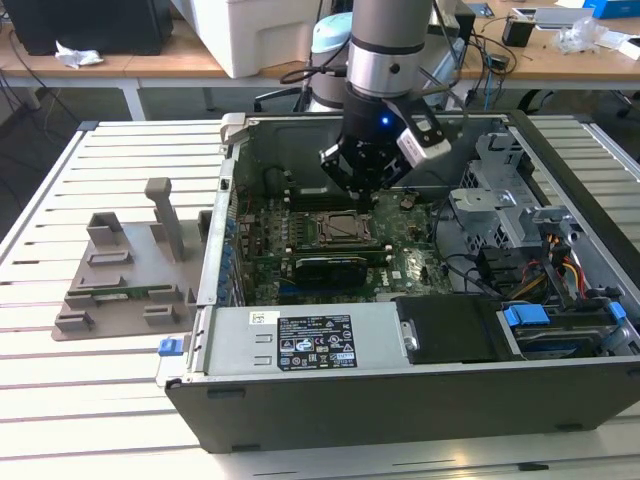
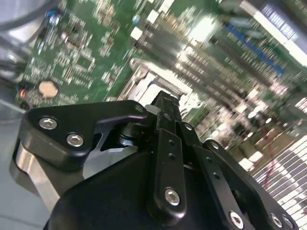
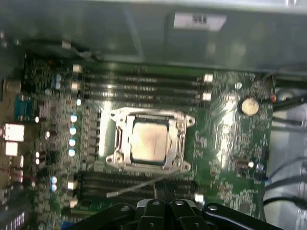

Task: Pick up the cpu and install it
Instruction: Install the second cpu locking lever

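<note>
Cpu (image 3: 149, 139) sits flat in socket frame (image 3: 151, 139) on green motherboard (image 3: 225, 139), inside open computer case (image 1: 400, 400). Gripper (image 1: 362, 180) hangs just above motherboard, near socket's far side in exterior view; not touching cpu. Fingers (image 2: 165, 143) pressed together in second wrist view, nothing between them. One cpu, one socket, one round coin battery (image 3: 249, 106). Grey fixture tray (image 1: 125, 275) lies outside case, toward exterior view's left.
</note>
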`<state>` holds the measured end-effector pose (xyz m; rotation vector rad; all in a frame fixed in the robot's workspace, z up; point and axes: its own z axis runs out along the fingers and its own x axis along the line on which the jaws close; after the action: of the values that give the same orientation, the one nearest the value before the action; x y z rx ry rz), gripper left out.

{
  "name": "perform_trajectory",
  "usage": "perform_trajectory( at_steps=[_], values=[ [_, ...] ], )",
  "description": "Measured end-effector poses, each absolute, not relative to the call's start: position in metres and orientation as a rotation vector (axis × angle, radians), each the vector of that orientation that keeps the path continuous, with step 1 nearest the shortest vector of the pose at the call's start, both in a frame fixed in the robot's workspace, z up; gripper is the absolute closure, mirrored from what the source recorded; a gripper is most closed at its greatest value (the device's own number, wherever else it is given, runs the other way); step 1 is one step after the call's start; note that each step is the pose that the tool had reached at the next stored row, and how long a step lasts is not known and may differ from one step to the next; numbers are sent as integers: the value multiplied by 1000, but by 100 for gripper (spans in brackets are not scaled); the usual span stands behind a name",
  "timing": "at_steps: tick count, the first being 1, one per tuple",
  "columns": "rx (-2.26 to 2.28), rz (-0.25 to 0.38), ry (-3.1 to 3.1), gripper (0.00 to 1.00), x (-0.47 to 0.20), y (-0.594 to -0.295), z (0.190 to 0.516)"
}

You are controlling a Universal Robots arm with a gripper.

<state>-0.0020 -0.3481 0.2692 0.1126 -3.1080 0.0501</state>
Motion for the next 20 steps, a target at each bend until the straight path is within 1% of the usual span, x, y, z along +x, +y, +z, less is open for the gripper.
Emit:
perform_trajectory(
  at_steps=[3,4,5,6,9,12,20],
  values=[
    [113,42,-3108,89,-2,-360,268],
    [113,-9,-3110,89,-3,-365,268],
    [115,-90,-3110,89,-5,-368,267],
    [115,-149,-3109,89,-6,-372,267],
    [116,-212,-3107,89,-8,-378,267],
    [116,-213,-3107,89,-12,-384,264],
    [117,-213,-3107,89,-43,-384,243]
  ],
)
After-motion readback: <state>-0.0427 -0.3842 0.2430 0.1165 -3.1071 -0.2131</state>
